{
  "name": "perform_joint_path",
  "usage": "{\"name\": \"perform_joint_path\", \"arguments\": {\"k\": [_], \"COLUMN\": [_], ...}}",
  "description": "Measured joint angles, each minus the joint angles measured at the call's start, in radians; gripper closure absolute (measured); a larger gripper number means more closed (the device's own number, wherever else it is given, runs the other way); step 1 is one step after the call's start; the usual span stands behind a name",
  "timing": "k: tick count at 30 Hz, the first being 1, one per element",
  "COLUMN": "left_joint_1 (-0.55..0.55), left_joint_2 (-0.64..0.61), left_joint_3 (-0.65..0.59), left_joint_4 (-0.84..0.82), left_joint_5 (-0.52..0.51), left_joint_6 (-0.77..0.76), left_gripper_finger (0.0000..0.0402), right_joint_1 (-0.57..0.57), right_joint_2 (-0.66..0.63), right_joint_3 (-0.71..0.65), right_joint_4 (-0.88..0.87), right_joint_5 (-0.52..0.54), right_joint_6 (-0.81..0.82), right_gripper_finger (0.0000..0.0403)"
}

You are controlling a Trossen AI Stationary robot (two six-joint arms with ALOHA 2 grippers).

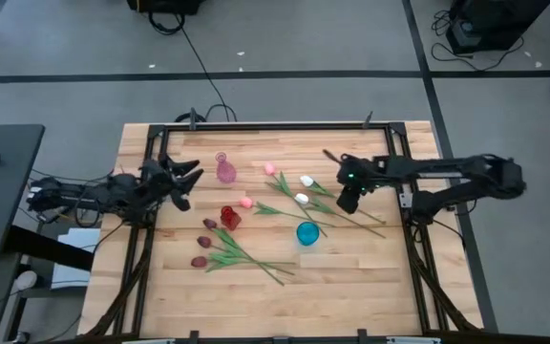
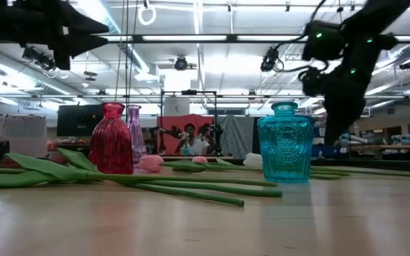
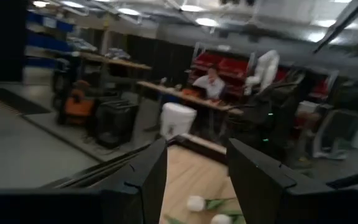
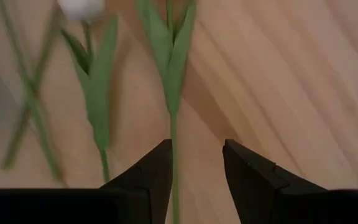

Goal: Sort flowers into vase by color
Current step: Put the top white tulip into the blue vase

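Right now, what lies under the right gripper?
Under the right gripper, its jaws open, a green tulip stem runs along bare wooden table, with a white tulip beside it. The stem's lower part shows between the jaws.

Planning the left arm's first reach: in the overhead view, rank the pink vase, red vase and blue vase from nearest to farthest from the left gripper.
From the left gripper, open at the table's left edge:
1. Pink vase, just right of it, toward the table's far side.
2. Red vase, mid-table, by the maroon tulips.
3. Blue vase, farthest, toward the right arm's side.
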Motion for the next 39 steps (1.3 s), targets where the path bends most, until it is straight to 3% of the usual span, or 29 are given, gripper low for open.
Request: {"name": "perform_joint_path", "arguments": {"k": [10, 22, 26, 31, 36, 39], "left_joint_1": [0.0, 0.0, 0.0, 0.0, 0.0, 0.0], "left_joint_2": [0.196, 0.206, 0.205, 0.211, 0.237, 0.277], "left_joint_3": [0.002, 0.002, 0.002, 0.002, 0.002, -0.007], "left_joint_4": [0.211, 0.233, 0.255, 0.356, 0.411, 0.413], "left_joint_5": [-0.041, -0.038, -0.022, 0.05, 0.1, 0.097], "left_joint_6": [0.071, 0.124, 0.155, 0.222, 0.299, 0.32], "left_gripper_finger": [0.0229, 0.0229, 0.0229, 0.0229, 0.0229, 0.0229], "right_joint_1": [0.041, 0.064, 0.059, 0.043, 0.036, 0.041], "right_joint_2": [0.237, 0.378, 0.385, 0.384, 0.368, 0.285], "right_joint_3": [0.131, 0.15, 0.151, 0.15, 0.151, 0.163], "right_joint_4": [-0.06, -0.014, -0.002, 0.008, 0.012, 0.011], "right_joint_5": [-0.002, 0.052, 0.032, 0.002, 0.008, 0.055], "right_joint_6": [-0.095, -0.097, -0.096, -0.061, -0.011, 0.019], "right_gripper_finger": [0.025, 0.0253, 0.0286, 0.0381, 0.0389, 0.0397]}}
